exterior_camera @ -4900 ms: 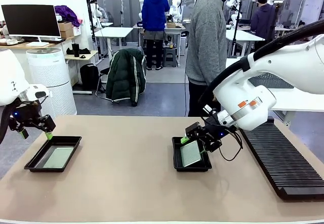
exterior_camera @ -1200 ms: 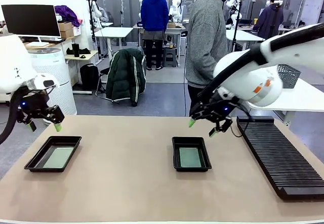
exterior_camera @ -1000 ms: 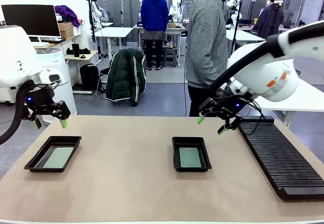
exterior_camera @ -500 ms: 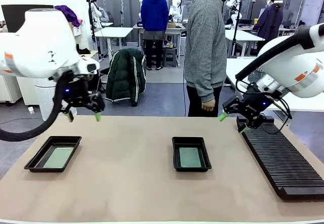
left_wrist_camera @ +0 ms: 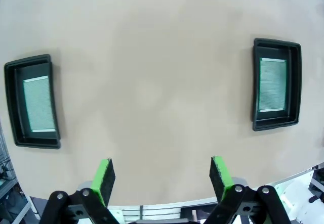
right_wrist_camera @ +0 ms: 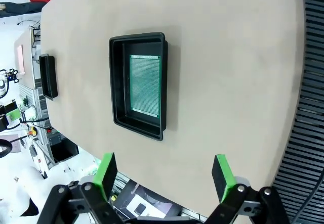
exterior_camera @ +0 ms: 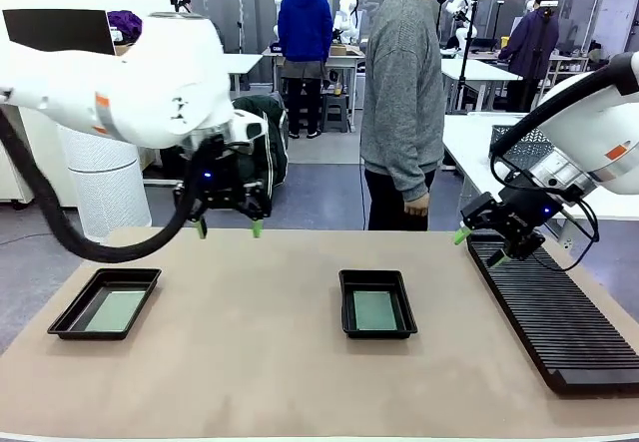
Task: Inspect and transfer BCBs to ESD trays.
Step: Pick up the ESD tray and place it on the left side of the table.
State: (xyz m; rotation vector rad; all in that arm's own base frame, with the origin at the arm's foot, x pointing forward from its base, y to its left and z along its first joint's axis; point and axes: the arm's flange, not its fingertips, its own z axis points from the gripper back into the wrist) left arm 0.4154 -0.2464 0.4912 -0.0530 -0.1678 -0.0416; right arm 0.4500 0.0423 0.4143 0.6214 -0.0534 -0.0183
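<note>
One green BCB (exterior_camera: 110, 310) lies flat in the left ESD tray (exterior_camera: 60, 323) and another (exterior_camera: 375, 309) in the middle tray (exterior_camera: 377, 332), each board's long axis running near-to-far (matching its tray). Both the left gripper (exterior_camera: 229, 228) and right gripper (exterior_camera: 479, 246) hover above the table (exterior_camera: 250, 362) with jaws spread, holding nothing, the right one beside the slotted rack (exterior_camera: 559, 327).

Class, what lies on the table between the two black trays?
Nothing: bare table separates the left tray from the middle tray, per the left wrist view.

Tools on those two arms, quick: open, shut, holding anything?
Left tool: open, holding nothing, above the table.
Right tool: open, holding nothing, near the black slotted rack.
</note>
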